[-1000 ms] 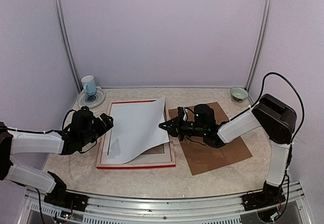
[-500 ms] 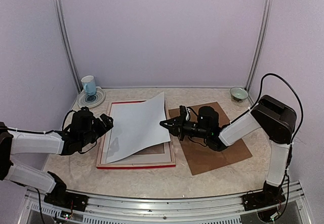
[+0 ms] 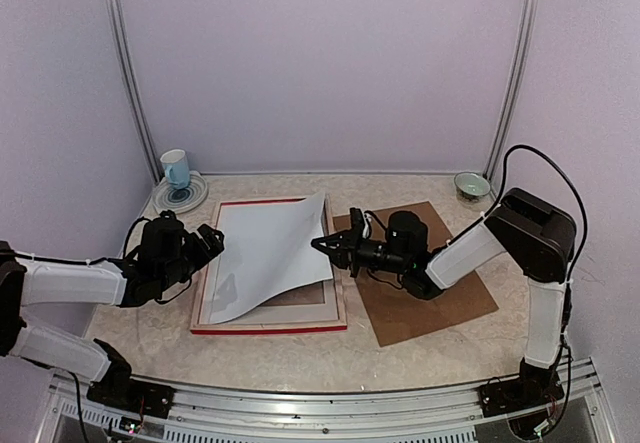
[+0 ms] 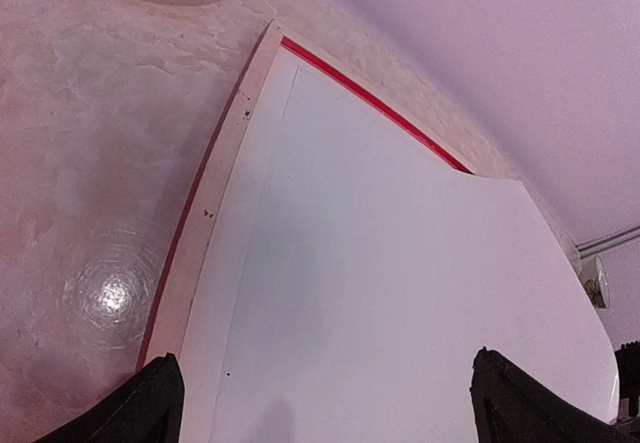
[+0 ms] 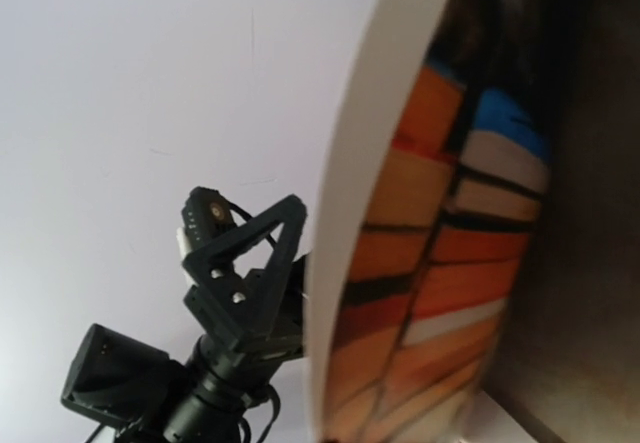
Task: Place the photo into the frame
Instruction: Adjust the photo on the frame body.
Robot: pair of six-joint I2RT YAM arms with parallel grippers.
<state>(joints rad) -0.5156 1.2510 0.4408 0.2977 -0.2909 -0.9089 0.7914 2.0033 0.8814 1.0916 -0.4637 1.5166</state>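
Top external view, the photo white back upward, slanting over the frame on the worktop, its right edge held up, pinched by the right pincer, left pincer spread beside the frame's left side, right wrist view alone shows printed orange books underneath.

From above, the photo shows only its white back and hides most of the frame.
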